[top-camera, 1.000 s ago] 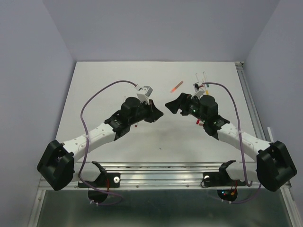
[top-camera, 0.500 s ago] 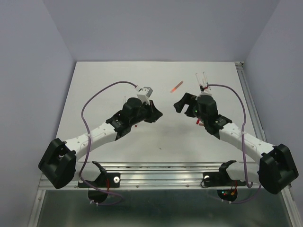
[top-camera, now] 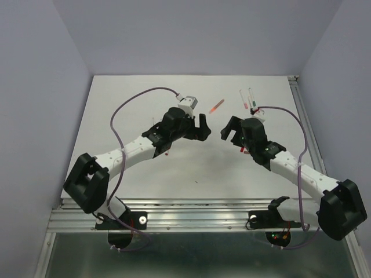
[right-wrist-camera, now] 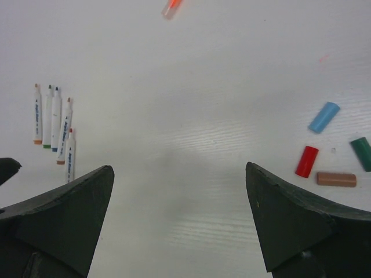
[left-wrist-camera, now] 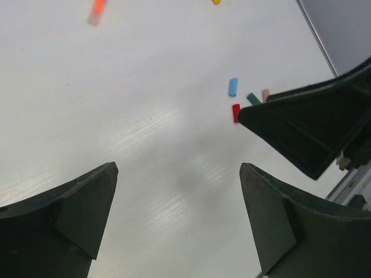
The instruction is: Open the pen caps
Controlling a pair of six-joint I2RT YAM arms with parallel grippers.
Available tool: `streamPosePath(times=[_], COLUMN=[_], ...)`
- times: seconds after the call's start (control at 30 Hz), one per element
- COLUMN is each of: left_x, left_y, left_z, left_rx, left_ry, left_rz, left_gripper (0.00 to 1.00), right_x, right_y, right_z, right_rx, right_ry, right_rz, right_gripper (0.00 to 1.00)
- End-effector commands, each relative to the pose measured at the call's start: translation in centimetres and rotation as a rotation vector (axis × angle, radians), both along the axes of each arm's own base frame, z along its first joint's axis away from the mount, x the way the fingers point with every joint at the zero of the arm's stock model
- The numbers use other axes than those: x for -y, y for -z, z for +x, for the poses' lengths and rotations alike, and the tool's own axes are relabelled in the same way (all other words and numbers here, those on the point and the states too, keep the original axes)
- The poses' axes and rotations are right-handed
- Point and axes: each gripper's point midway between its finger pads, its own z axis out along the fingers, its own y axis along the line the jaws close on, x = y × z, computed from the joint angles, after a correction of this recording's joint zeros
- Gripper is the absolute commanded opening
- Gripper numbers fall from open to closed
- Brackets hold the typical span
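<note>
Both arms were up over the table (top-camera: 127, 116), leaning in toward each other at the middle. The left claw (top-camera: 202, 127) and the right claw (top-camera: 226, 128) faced off, close together but not touching.

Left wrist view: the left claw (left-wrist-camera: 178, 168) was spread wide, with only bare tabletop between its fingers (left-wrist-camera: 69, 208). It was holding nothing. Beyond it to the right lay a loose scatter of caps: a blue cap (left-wrist-camera: 233, 87), a green cap (left-wrist-camera: 253, 99), a tan cap (left-wrist-camera: 265, 94) and a red cap (left-wrist-camera: 236, 112), all near each other. The dark finger of the right claw (left-wrist-camera: 307, 127) cut in from the right, just beside that group. A yellow cap (left-wrist-camera: 215, 2) sat off alone at the top edge.

Right wrist view: the right claw (right-wrist-camera: 179, 168) was gaping wide too, and its grip was empty. The same caps lay to its right, the blue cap (right-wrist-camera: 323, 117) furthest away, then the red cap (right-wrist-camera: 306, 161), the green cap (right-wrist-camera: 362, 153) and the tan cap (right-wrist-camera: 336, 179), none of them touching. On the far left, five white pens (right-wrist-camera: 55, 124) lay side by side in a tidy row. I couldn't tell whether their tips were covered.

An orange pen (top-camera: 216, 106) lay tilted and by itself, past both claws and well apart from the row of pens (top-camera: 249, 98).
</note>
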Motion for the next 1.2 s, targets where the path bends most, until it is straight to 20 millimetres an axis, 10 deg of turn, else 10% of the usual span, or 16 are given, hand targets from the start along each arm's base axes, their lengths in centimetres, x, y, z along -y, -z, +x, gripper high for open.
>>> streamPosePath(times=[0.0,0.17,0.2,0.27,0.3,0.33,0.4,0.47,0.57,1.17], left_x=[1.4,2.7,3.6,4.5,5.4,6.1,7.4,8.0,9.0,11.7], left_y=[-3.6,-1.1,-3.5,-0.5,-3.4,0.2,-3.3,-0.4,-1.4,9.4], left_z=[4.5,11.3,13.1,16.1,17.6,19.1,21.5,23.7,25.9,26.6], left_rx=[0.142,0.183,0.226,0.228,0.264,0.222,0.309,0.293,0.374,0.186], left_ry=[-0.013,0.045,0.055,0.13,0.144,0.17,0.188,0.176,0.135,0.141], left_rz=[0.062,0.216,0.211,0.295,0.293,0.348,0.381,0.427,0.396,0.28], left_gripper=[0.99,0.99,0.99,0.99,0.99,0.99,0.99,0.99,0.99,0.99], right_x=[2.6,6.0,6.2,7.0,7.2,7.5,7.7,7.7,7.9,8.6], right_y=[-3.5,-3.0,-2.9,-2.6,-2.4,-2.1,-1.8,-1.8,-2.0,-2.2], right_z=[0.5,-0.3,-0.4,-0.5,-0.5,-0.6,-0.6,-0.7,-0.8,-1.7], right_rx=[0.058,0.043,0.042,0.042,0.035,0.025,0.017,0.015,0.026,0.052], right_ry=[0.147,0.262,0.263,0.277,0.282,0.29,0.296,0.289,0.282,0.286], right_rz=[-0.045,-0.147,-0.165,-0.202,-0.211,-0.224,-0.227,-0.225,-0.224,-0.222], right_gripper=[1.0,1.0,1.0,1.0,1.0,1.0,1.0,1.0,1.0,1.0])
